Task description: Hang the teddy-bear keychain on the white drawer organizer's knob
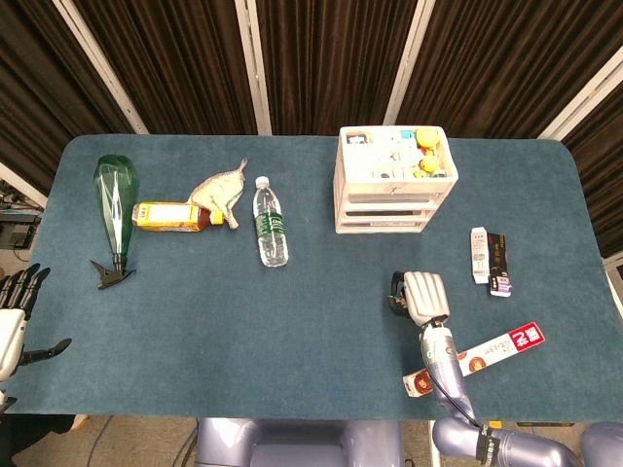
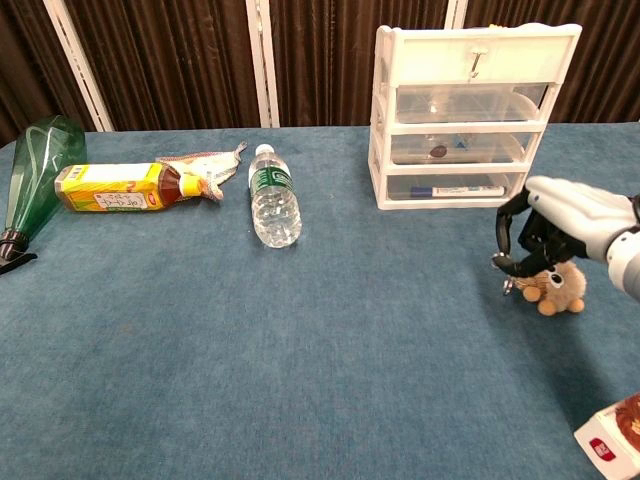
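Note:
The brown teddy-bear keychain [image 2: 556,288] rests on the cloth under my right hand [image 2: 560,222], whose curled fingers grip its ring a little above the blue cloth. From the head view that hand [image 1: 421,297] covers the bear. The white drawer organizer [image 2: 470,120] stands behind and to the left of the hand, with a gap between them. A small knob [image 2: 479,61] sticks out of its top drawer front. In the head view the organizer [image 1: 392,180] sits at the back centre-right. My left hand [image 1: 16,309] is off the table's left edge, fingers spread, holding nothing.
A green glass bottle [image 1: 115,206], a yellow tea bottle [image 1: 170,216], a mesh pouch [image 1: 220,186] and a water bottle [image 1: 270,225] lie at the back left. Two small boxes [image 1: 491,258] and a red-and-white packet [image 1: 482,357] lie right of my right hand.

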Robot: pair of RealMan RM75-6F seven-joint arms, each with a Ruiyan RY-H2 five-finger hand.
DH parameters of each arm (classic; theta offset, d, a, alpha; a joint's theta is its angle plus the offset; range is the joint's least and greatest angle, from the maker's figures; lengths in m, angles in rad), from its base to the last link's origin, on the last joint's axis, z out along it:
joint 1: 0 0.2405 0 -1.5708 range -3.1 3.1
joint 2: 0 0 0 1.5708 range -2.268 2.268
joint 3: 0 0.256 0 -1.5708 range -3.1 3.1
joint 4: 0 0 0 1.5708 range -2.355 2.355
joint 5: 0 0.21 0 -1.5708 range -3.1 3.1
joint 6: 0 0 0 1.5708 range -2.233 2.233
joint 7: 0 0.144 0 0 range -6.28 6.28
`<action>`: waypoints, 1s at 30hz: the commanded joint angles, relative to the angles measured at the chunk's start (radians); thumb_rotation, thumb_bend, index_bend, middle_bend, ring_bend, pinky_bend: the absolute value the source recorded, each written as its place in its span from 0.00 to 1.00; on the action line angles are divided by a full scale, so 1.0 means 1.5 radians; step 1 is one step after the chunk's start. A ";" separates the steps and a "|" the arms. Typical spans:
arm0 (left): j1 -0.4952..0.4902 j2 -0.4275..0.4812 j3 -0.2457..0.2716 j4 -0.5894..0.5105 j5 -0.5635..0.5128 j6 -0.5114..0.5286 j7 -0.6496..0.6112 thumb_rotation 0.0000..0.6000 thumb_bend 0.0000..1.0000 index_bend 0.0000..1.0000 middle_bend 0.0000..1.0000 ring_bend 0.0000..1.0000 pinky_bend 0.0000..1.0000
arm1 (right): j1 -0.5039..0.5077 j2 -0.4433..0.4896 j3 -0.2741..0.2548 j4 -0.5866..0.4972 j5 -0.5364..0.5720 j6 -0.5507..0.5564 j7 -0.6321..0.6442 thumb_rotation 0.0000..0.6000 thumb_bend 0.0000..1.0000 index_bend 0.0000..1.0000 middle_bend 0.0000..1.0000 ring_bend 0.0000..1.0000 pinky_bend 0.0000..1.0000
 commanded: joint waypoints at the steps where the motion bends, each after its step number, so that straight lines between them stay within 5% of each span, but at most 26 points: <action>1: 0.000 0.000 0.000 0.000 0.001 0.001 0.000 1.00 0.00 0.00 0.00 0.00 0.00 | 0.000 0.007 0.010 -0.012 -0.017 0.018 0.008 1.00 0.37 0.64 1.00 1.00 0.97; 30: -0.002 0.003 0.000 -0.005 -0.009 -0.010 -0.006 1.00 0.00 0.00 0.00 0.00 0.00 | 0.076 0.070 0.168 -0.085 0.050 0.078 -0.105 1.00 0.37 0.64 1.00 1.00 0.97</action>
